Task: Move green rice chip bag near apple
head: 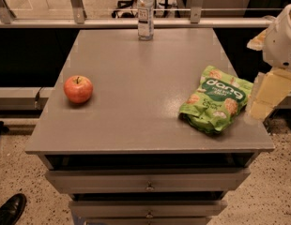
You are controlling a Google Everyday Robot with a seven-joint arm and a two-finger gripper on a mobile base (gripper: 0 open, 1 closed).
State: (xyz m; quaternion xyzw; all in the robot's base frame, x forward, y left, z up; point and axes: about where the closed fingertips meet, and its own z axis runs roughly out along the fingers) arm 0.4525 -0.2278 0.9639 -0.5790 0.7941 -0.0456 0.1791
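Observation:
The green rice chip bag [216,100] lies flat on the right side of the grey table [136,64], near its front right corner. The apple [78,89] sits upright at the table's left side, far from the bag. My gripper [265,95] hangs at the right edge of the view, just to the right of the bag and close to the table's right edge. It holds nothing that I can see. The white arm [281,41] rises above it.
A clear plastic water bottle [145,13] stands at the table's far edge, in the middle. Drawers [148,181] sit under the tabletop. A railing runs behind the table. A black shoe [9,210] shows on the floor at the lower left.

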